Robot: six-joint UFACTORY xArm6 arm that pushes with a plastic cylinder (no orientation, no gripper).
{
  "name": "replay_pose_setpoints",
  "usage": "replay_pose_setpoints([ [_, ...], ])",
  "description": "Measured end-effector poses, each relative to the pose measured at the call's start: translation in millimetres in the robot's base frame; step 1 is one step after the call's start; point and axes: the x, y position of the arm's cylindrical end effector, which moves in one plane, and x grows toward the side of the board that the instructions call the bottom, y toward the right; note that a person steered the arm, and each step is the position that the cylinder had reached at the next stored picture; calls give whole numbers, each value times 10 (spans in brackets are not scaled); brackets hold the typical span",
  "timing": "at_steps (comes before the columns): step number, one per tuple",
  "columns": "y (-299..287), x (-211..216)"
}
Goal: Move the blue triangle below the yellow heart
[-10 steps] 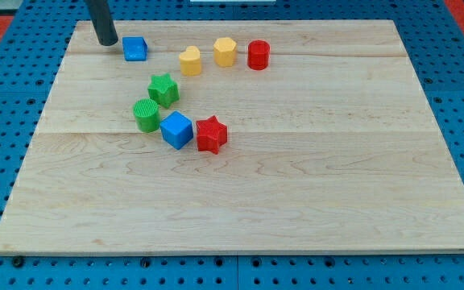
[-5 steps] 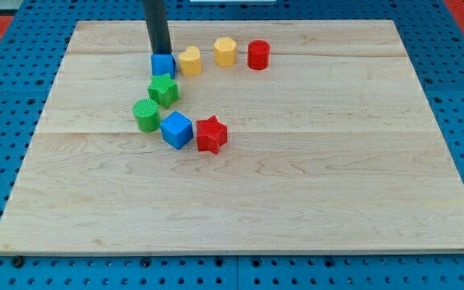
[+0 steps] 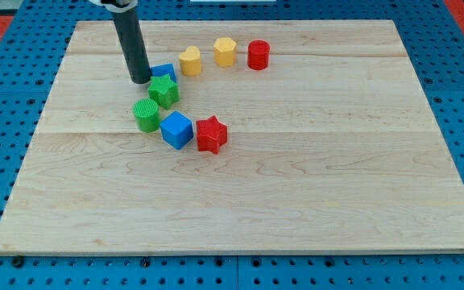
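The blue triangle (image 3: 165,72) lies near the view's top left, touching the top of the green star (image 3: 164,90). The yellow heart (image 3: 189,60) sits just to its upper right, close to it. My tip (image 3: 141,80) stands on the board just left of the blue triangle and the green star, close to both. The rod partly hides the triangle's left edge.
A yellow hexagon (image 3: 225,51) and a red cylinder (image 3: 258,55) stand right of the heart. A green cylinder (image 3: 146,115), a blue cube (image 3: 176,130) and a red star (image 3: 211,134) sit below the green star. The wooden board (image 3: 296,201) lies on a blue pegboard.
The blue triangle was pushed right and down, from the top left to beside the yellow heart, against the green star. My tip followed it, then moved back to its left.
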Motion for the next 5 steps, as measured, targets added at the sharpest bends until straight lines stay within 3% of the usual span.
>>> replay_pose_setpoints([
  [3,444,-20],
  [5,1464,82],
])
